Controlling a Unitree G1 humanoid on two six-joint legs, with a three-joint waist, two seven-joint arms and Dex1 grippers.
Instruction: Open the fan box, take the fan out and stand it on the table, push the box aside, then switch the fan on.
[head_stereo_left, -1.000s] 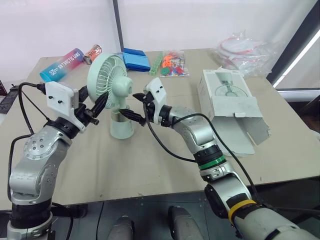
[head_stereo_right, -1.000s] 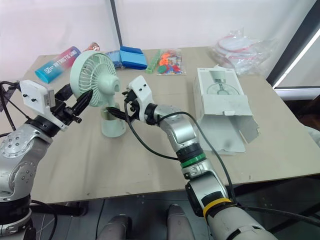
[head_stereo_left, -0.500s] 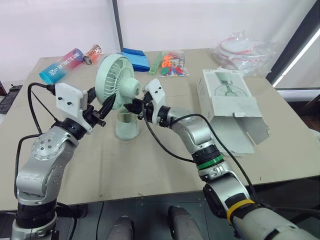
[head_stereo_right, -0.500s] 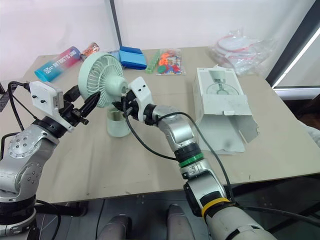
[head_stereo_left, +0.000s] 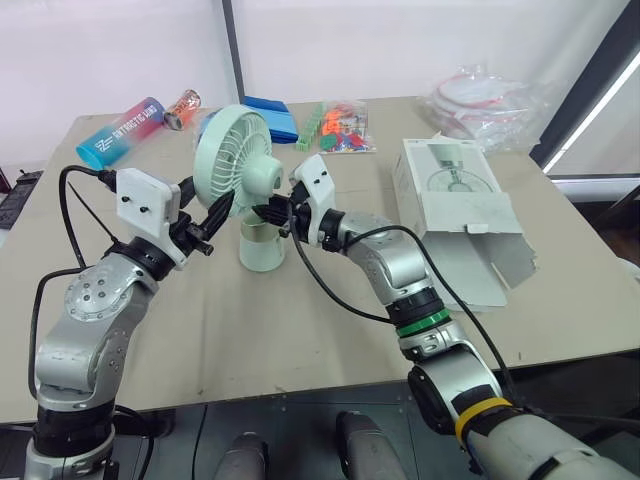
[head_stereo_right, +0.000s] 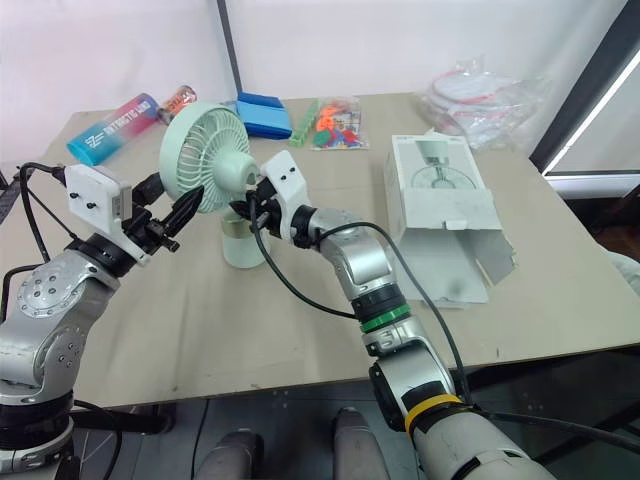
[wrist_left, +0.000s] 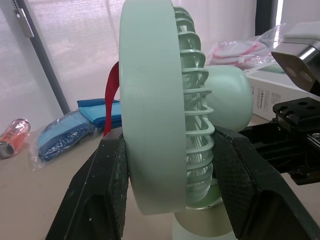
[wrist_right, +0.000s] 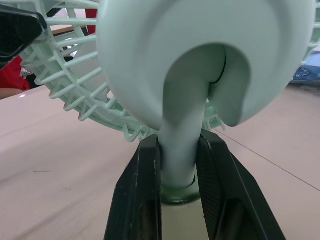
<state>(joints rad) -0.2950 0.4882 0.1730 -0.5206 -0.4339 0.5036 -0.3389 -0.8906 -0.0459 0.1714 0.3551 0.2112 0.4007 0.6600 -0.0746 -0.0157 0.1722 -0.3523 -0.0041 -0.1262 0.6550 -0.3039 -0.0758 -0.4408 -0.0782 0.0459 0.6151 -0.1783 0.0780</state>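
Fan (head_stereo_left: 238, 158) upright on table (head_stereo_left: 300, 330) | L fingers (wrist_left: 102, 195) clamp its head | R fingers (wrist_right: 137, 200) clamp its neck

Beige table (head_stereo_left: 250, 340): fan (head_stereo_left: 235, 150), opened box (head_stereo_left: 455, 200), blue tube (head_stereo_left: 120, 130), blue packs (head_stereo_left: 272, 118), plastic bags (head_stereo_left: 485, 95).

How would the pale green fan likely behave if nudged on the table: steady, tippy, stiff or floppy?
Probably top-heavy: the fan carries a wide head on a narrow neck above a small round base, so a high push may tip it. Likely rigid plastic: the left gripper and right gripper clamp it without visible bending.
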